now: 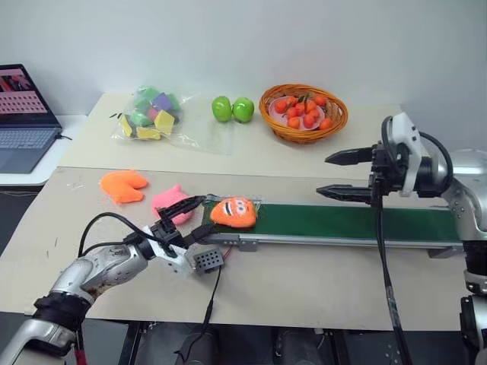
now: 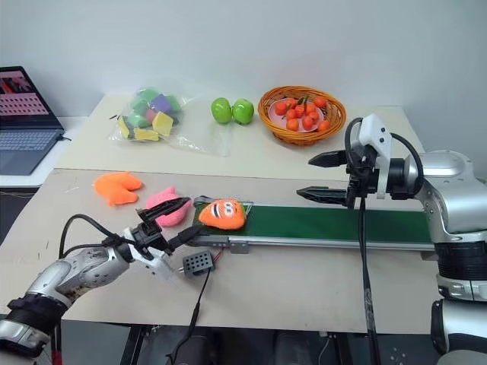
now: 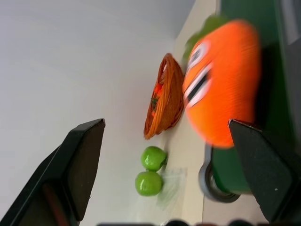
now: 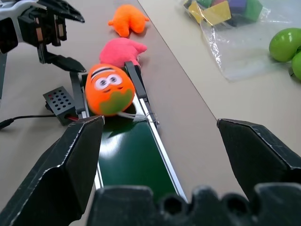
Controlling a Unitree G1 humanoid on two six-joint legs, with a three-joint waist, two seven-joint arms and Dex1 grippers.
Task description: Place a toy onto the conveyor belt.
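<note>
The toy (image 1: 233, 212), a rounded orange plush with white eyes and a green patch, lies on the left end of the dark-green conveyor belt (image 1: 350, 223). My left gripper (image 1: 204, 214) stands open just left of the toy, one finger on each side of its near end, not gripping it. In the left wrist view the toy (image 3: 225, 84) sits beyond the spread fingers (image 3: 80, 160). My right gripper (image 1: 323, 176) hovers open and empty above the belt's middle. Its wrist view looks along the belt (image 4: 129, 160) to the toy (image 4: 109, 88).
A plain orange lobed plush (image 1: 122, 185) and a pink plush (image 1: 169, 201) lie left of the belt. A small black box (image 1: 208, 260) with a cable sits by the belt's end. At the back are a bag of blocks (image 1: 148, 112), green apples (image 1: 232, 109), a fruit basket (image 1: 303, 112) and a laptop (image 1: 23, 114).
</note>
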